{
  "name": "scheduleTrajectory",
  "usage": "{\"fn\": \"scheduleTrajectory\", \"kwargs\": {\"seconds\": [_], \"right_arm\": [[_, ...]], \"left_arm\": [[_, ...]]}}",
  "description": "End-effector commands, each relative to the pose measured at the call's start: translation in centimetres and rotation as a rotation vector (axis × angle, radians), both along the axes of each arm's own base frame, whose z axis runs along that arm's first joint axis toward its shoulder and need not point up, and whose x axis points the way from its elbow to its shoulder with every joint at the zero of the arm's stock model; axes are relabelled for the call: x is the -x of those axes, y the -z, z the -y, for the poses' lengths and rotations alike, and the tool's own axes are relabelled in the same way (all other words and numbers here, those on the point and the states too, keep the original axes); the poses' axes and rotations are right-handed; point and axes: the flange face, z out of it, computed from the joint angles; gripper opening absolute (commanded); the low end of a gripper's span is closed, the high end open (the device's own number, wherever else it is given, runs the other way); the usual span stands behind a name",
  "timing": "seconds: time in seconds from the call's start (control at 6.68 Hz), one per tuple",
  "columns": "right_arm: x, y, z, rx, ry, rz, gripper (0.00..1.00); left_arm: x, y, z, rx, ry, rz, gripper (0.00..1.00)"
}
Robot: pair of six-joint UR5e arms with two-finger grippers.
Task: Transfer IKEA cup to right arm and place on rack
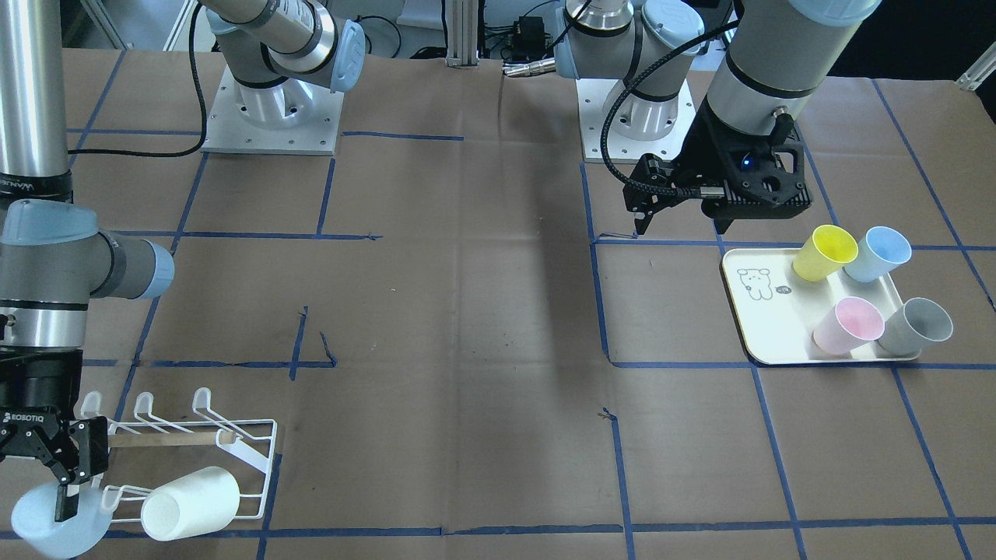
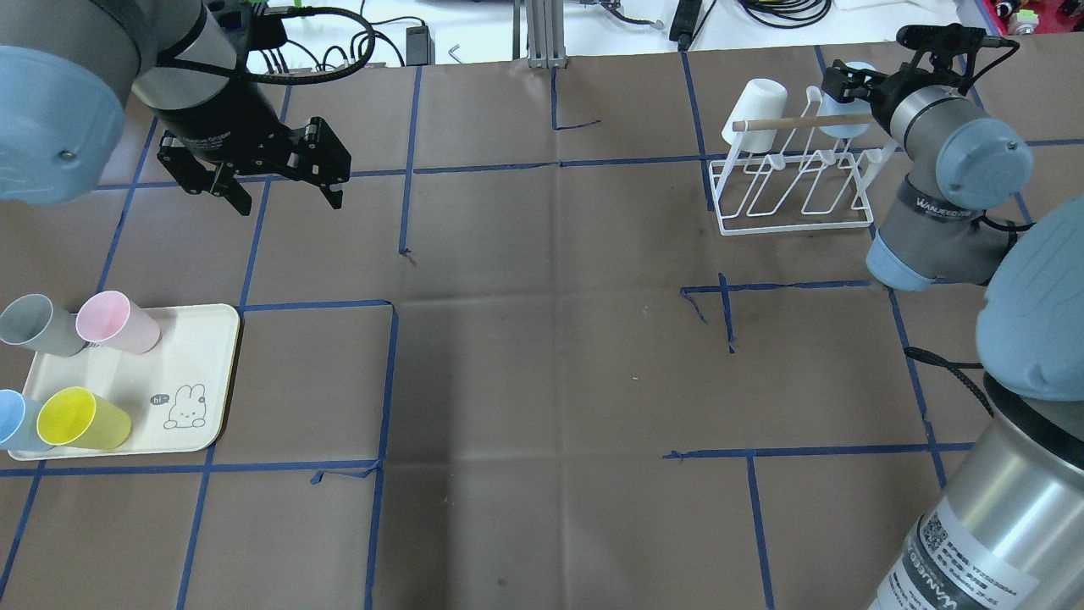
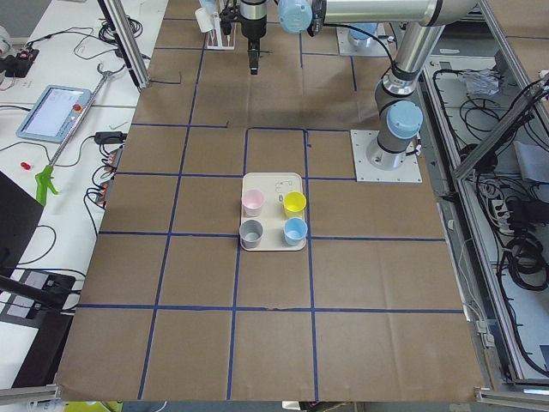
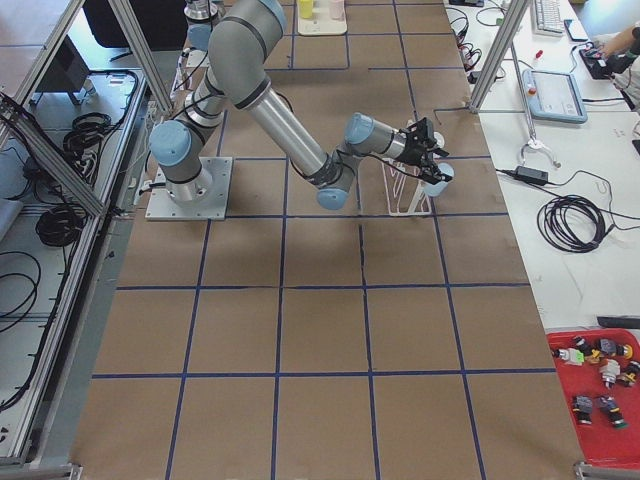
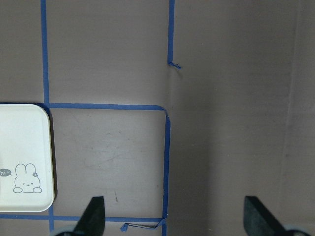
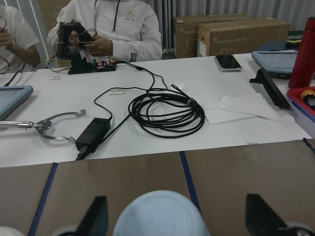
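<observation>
Front-facing view, lower left: right gripper (image 1: 74, 486), jaws wide, straddles blue cup (image 1: 47, 529); if unseated, it could tumble off rack (image 1: 163, 439). Left gripper (image 2: 291, 203) wide, empty.

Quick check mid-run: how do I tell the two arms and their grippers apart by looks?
Both are silver-grey tubes with pale-blue joint caps. The left arm has a thick braided black cable running to its blocky black left gripper. The right arm wears a black band with white lettering, and its black right gripper is marked ROBOTIQ.
</observation>
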Motion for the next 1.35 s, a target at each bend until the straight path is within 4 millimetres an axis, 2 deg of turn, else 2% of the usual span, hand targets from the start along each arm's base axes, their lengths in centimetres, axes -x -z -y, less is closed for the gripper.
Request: {"fn": "scheduleTrajectory", "kwargs": {"seconds": [0.0, 0.45, 0.75, 0.9, 1.05, 1.2], "right_arm": [[0.0, -0.6, 0.0, 0.007, -0.001, -0.003, 1.00], [-0.8, -6.8, -0.6, 0.045, -0.012, -0.009, 1.00], [-1.5, -10.2, -1.4, -0.159, -0.019, 0.055, 1.00], [-2.1, -12.7, -1.8, -0.206, -0.025, 0.069, 1.00], [-2.9, -14.0, -1.7, -0.303, -0.037, 0.102, 1.00], [-4.6, -15.1, -1.6, -0.414, -0.066, 0.130, 1.00]], "left_arm": [[0.0, 0.0, 0.0, 0.001, -0.002, -0.001, 0.99], [0.0, -0.4, -0.3, 0.008, -0.017, -0.002, 0.99], [0.0, -0.6, -0.3, 0.011, -0.020, -0.003, 0.99], [0.0, -0.5, -0.3, 0.010, -0.020, -0.003, 0.99], [0.0, -0.5, -0.3, 0.010, -0.018, -0.003, 0.99], [0.0, -0.4, -0.2, 0.008, -0.020, -0.005, 0.99]]}}
